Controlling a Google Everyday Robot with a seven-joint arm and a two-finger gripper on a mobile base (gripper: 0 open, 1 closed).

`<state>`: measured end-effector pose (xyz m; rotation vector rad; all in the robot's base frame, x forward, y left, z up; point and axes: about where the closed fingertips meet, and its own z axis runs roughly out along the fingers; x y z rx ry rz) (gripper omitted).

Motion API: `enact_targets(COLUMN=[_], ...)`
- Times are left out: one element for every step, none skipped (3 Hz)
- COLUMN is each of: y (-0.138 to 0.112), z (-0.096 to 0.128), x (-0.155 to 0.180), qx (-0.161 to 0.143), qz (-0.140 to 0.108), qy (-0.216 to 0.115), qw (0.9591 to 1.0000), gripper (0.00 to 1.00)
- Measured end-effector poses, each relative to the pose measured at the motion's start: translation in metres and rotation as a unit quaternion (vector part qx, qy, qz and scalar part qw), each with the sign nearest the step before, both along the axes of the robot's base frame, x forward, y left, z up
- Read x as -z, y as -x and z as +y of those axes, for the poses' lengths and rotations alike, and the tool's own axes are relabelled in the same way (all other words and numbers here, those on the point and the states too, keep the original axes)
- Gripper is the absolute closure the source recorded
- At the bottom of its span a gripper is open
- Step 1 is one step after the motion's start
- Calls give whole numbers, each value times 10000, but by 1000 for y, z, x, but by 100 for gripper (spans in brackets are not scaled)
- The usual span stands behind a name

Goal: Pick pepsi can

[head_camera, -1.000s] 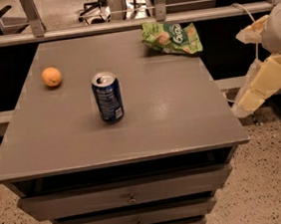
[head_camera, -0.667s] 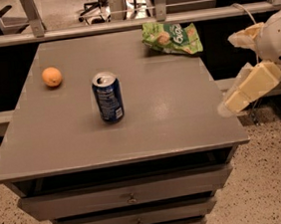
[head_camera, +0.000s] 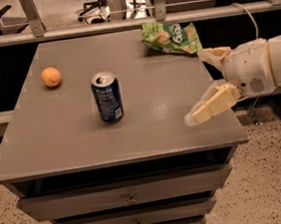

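The pepsi can [head_camera: 107, 97] stands upright on the grey tabletop [head_camera: 63, 137], left of the middle. It is dark blue with a silver top and pull tab. My gripper [head_camera: 195, 87] is over the table's right side, well to the right of the can and apart from it. Its two cream fingers are spread open and hold nothing. One finger [head_camera: 212, 106] reaches down-left over the table, and the other [head_camera: 214, 55] lies near the green bag.
A round orange fruit [head_camera: 51, 77] lies at the table's left. A green snack bag [head_camera: 171, 37] lies at the back right. The table is a cabinet with drawers [head_camera: 129, 197] below. A metal rail [head_camera: 121, 23] runs behind it.
My gripper has moved left from beyond the table's right edge to above the tabletop, closer to the can. The can, fruit and bag have not moved.
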<state>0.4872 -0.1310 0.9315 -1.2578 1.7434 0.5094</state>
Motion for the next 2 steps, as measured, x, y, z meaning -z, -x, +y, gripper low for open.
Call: enact_targets(y=[-3,-3], z=[14,16], x=[26,28], qx=[-13,-7], qz=[278,279], qy=[-168,-203], qw=[9995,9994], gripper=[0,0])
